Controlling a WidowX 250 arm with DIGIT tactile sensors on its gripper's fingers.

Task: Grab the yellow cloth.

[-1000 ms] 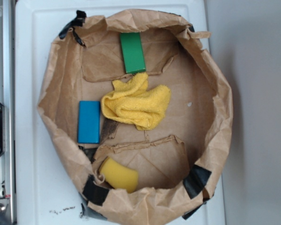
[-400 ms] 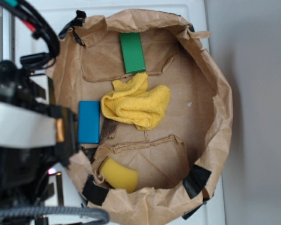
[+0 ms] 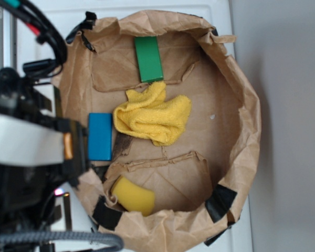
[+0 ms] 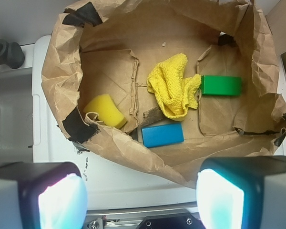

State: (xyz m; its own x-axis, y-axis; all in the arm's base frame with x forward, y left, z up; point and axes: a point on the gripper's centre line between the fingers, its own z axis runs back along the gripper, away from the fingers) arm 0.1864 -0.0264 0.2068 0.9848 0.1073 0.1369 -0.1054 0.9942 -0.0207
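Observation:
The yellow cloth (image 3: 153, 116) lies crumpled in the middle of the paper bag's floor, between the green block (image 3: 148, 59) and the blue block (image 3: 100, 136). In the wrist view the yellow cloth (image 4: 172, 88) sits well ahead of my gripper (image 4: 140, 200). The gripper is open, its two fingers far apart with only white table and the bag's near rim between them. In the exterior view my arm (image 3: 26, 152) hangs over the bag's left edge; the fingertips do not show there.
A brown paper bag (image 3: 247, 131) with rolled-down walls rings everything. A smooth yellow sponge (image 3: 132, 195) rests near its lower rim. The bag stands on a white table (image 3: 37, 42), with a metal rail at the far left.
The arm has come into the exterior view from the left, covering the bag's left rim. It has held still over the last half second. The objects have not moved.

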